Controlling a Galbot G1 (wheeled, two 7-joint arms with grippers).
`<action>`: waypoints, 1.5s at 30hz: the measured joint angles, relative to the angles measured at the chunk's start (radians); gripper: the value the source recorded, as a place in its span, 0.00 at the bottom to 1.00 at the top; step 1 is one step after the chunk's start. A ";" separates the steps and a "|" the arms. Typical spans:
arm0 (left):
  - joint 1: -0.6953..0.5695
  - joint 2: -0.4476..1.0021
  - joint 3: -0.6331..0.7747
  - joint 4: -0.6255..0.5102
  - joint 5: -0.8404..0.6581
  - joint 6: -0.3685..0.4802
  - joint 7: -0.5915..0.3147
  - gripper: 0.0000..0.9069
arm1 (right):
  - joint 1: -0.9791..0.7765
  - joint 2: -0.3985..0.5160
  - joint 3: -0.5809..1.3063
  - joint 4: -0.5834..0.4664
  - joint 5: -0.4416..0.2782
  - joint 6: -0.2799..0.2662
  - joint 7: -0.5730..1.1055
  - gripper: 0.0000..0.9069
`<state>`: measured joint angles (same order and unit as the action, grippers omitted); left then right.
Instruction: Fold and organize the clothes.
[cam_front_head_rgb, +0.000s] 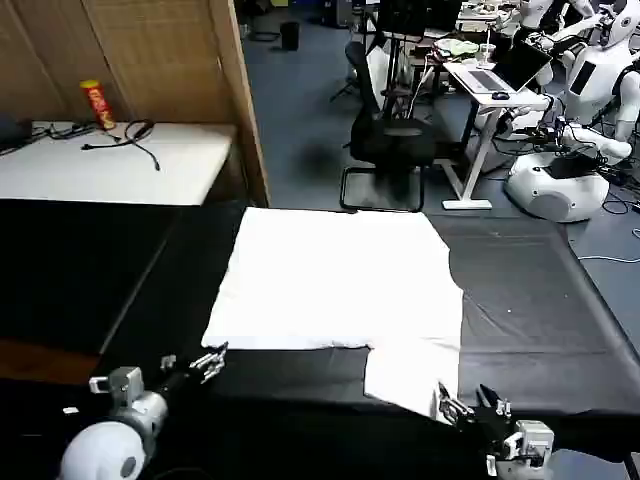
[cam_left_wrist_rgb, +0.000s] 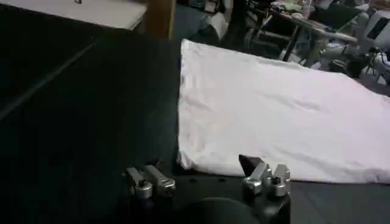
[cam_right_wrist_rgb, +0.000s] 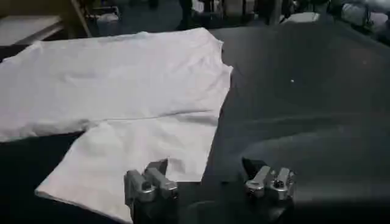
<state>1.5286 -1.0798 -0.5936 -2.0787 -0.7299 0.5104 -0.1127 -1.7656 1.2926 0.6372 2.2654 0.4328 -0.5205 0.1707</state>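
Near the table's front edge, both grippers are hovering low with jaws spread wide, gripping nothing. Left gripper is pointing at the T-shirt's near-left corner; right gripper is reaching toward the sleeve flap by the front edge. Lying flat, the white T-shirt is occupying the table's middle.

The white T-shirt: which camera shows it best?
The head view: the white T-shirt lies whole on the black table, one sleeve flap toward the right gripper. The left wrist view shows its body and near edge; the right wrist view shows the sleeve end.
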 joint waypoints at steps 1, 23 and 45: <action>-0.003 -0.003 0.000 0.005 0.017 0.008 0.016 0.97 | 0.002 0.002 -0.002 -0.003 -0.007 0.000 0.000 0.97; -0.015 -0.009 0.005 0.062 0.039 -0.017 0.025 0.00 | 0.001 0.020 -0.052 -0.034 -0.066 0.002 0.003 0.03; 0.266 -0.008 -0.109 -0.186 0.002 -0.010 -0.038 0.00 | -0.242 0.026 -0.017 0.195 -0.065 -0.044 0.082 0.00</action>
<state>1.7941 -1.0882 -0.7026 -2.2645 -0.7280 0.5002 -0.1505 -2.0076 1.3185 0.6202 2.4599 0.3679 -0.5641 0.2523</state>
